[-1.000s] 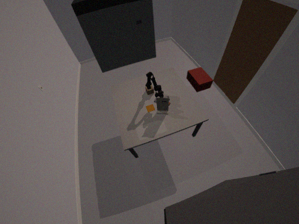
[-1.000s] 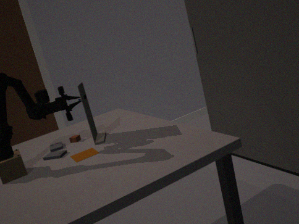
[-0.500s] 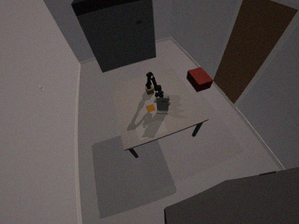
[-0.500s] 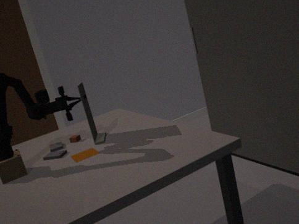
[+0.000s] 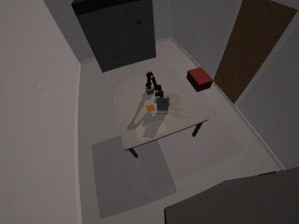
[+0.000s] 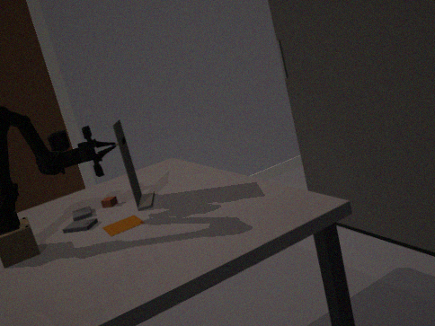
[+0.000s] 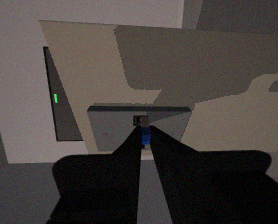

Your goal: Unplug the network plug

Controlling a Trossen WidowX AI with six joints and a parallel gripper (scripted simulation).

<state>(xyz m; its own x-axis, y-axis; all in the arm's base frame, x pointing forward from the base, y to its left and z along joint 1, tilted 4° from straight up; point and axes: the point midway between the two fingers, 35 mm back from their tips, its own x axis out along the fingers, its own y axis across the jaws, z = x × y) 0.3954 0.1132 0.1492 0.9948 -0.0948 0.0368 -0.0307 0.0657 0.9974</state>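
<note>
The upright grey panel (image 5: 162,106) (image 6: 128,168) (image 7: 107,131) stands on a small foot on the table. My gripper (image 6: 116,145) (image 7: 144,129) is at the panel's socket side, fingers nearly together, shut on the blue plug (image 7: 146,136). The plug shows between the fingertips in the wrist view, against the panel face; its front end and the tab cannot be made out. A dark socket opening (image 7: 136,120) shows just beyond the tips. The marked orange square (image 5: 150,108) (image 6: 123,225) lies on the table beside the panel's foot.
On the table (image 5: 182,118) (image 6: 216,242) are a small red-orange block (image 6: 109,201), a grey block (image 6: 82,213) and a flat grey slab (image 6: 81,224), between the arm's base (image 6: 19,247) and the panel. A red box (image 5: 200,79) is off to the side.
</note>
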